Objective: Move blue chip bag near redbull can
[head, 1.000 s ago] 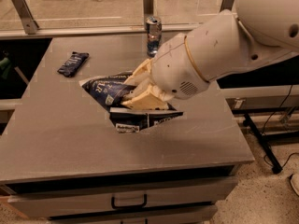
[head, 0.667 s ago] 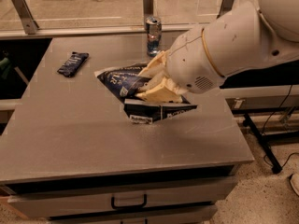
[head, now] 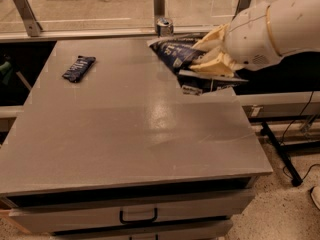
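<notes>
The blue chip bag (head: 176, 54) is a dark navy crinkly bag with white lettering, held up over the table's far right part. My gripper (head: 207, 56) has cream fingers shut on the bag's right side. The white arm reaches in from the right. The redbull can (head: 164, 27) stands at the table's far edge, just left of and behind the bag; only its silver top and upper part show, and the bag's corner is close beside it.
A small dark blue snack bar wrapper (head: 78, 68) lies on the grey table (head: 130, 134) at the far left. A glass rail with metal posts (head: 159, 1) runs behind the table. Drawers with a handle (head: 138, 217) are below the front edge. Cables and a stand leg lie on the floor at right.
My gripper has carried the chip bag from the table's middle to the far right, up close to the can. The can and the snack bar have not moved.
</notes>
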Robot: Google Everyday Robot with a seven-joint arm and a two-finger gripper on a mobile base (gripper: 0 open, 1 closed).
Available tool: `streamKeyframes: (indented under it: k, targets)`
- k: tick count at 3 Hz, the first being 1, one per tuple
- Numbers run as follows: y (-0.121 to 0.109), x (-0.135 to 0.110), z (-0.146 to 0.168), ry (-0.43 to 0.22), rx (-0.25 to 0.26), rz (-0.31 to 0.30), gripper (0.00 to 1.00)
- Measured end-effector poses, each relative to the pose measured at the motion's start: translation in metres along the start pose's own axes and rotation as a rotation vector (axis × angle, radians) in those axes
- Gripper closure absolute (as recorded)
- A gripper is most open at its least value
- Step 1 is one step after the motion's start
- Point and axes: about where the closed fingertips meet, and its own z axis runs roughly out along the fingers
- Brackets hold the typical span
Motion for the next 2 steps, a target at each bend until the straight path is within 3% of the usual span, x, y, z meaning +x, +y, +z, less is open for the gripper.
streamKeyframes:
  k: [2]
  targets:
    - [-0.090, 0.074, 0.017, -0.016, 0.112, -0.003, 1.00]
